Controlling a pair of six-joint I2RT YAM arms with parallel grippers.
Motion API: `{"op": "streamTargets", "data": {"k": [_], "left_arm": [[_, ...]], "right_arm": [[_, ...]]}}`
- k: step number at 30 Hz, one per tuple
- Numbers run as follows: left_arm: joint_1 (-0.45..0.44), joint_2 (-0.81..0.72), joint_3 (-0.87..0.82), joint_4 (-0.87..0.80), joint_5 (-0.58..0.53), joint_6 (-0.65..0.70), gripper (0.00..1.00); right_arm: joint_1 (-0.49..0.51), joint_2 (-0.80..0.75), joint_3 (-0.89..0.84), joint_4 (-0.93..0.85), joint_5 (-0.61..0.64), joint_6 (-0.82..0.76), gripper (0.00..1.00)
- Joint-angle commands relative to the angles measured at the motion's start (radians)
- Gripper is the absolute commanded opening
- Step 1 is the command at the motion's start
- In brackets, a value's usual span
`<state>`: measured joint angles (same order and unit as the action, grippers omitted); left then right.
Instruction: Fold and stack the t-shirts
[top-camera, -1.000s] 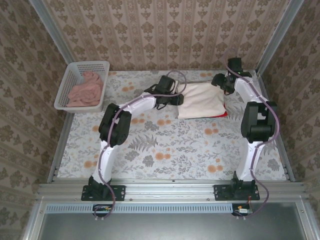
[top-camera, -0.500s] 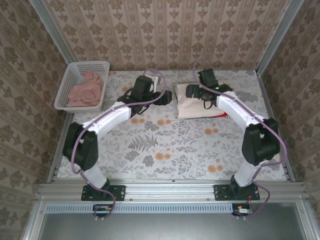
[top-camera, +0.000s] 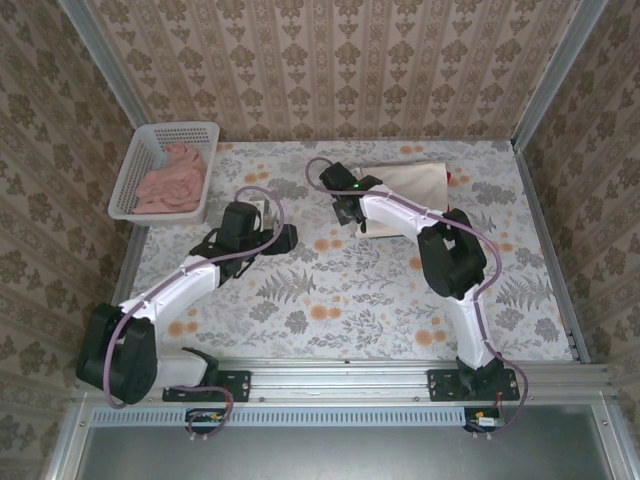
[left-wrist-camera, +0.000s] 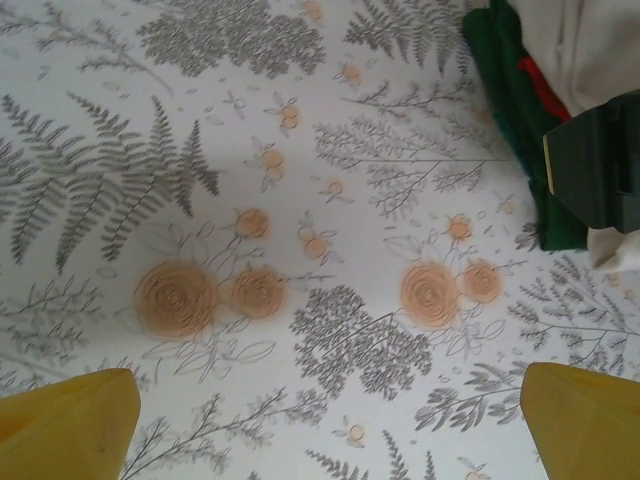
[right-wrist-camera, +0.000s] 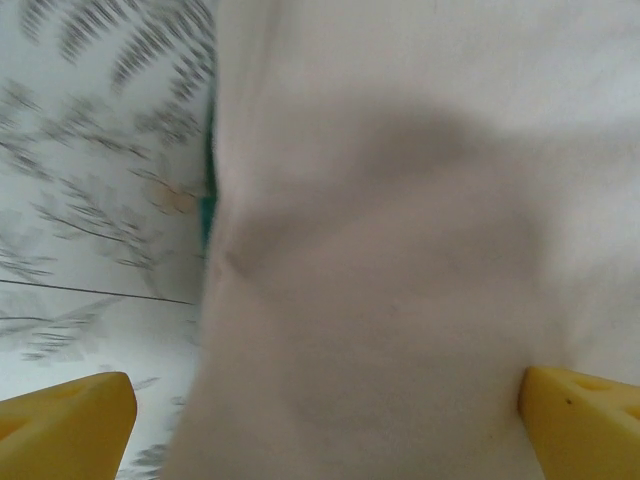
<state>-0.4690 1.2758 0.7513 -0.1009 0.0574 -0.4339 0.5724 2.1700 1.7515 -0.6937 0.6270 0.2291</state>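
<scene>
Floral worktop bears the stacked cream shirt, upper right; left fingers and right fingers spread, I'd next push the stack to the right.

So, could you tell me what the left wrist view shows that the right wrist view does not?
Left wrist: a strip of the red t-shirt peeking out at the stack's edge, and a black arm part over that edge. Right wrist: a close look at a soft crease across the cream-white t-shirt. Shared: the cream-white t-shirt, the dark green t-shirt edging out from under it, the patterned tablecloth, and yellow fingers spread wide, the left fingers and the right fingers.
</scene>
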Motion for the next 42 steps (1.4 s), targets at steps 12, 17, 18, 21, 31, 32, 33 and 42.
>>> {"op": "streamTargets", "data": {"k": [12, 17, 18, 21, 31, 32, 33, 42], "left_arm": [[0.007, -0.136, -0.036, 0.001, -0.001, 0.003, 1.00], [0.009, -0.163, -0.039, -0.007, 0.002, 0.007, 1.00], [0.008, -0.170, -0.040, -0.011, 0.004, 0.010, 1.00], [0.009, -0.191, -0.052, -0.014, 0.002, 0.012, 1.00], [0.050, -0.249, -0.070, -0.043, -0.001, 0.012, 1.00], [0.051, -0.252, -0.070, -0.046, -0.007, 0.014, 1.00], [0.053, -0.255, -0.068, -0.055, -0.019, 0.017, 1.00], [0.067, -0.317, -0.070, -0.119, -0.043, 0.027, 1.00]], "right_arm": [[-0.212, -0.055, -0.127, 0.079, 0.125, -0.333, 1.00], [-0.342, -0.038, -0.063, 0.085, 0.004, -0.356, 1.00], [-0.366, -0.023, -0.038, 0.077, 0.006, -0.359, 1.00], [-0.422, 0.022, 0.030, 0.048, -0.016, -0.377, 1.00], [-0.523, 0.145, 0.215, 0.001, -0.031, -0.434, 1.00], [-0.528, 0.150, 0.235, -0.009, -0.024, -0.427, 1.00], [-0.534, 0.152, 0.251, -0.015, -0.022, -0.424, 1.00], [-0.547, 0.207, 0.394, -0.062, -0.040, -0.441, 1.00]]}}
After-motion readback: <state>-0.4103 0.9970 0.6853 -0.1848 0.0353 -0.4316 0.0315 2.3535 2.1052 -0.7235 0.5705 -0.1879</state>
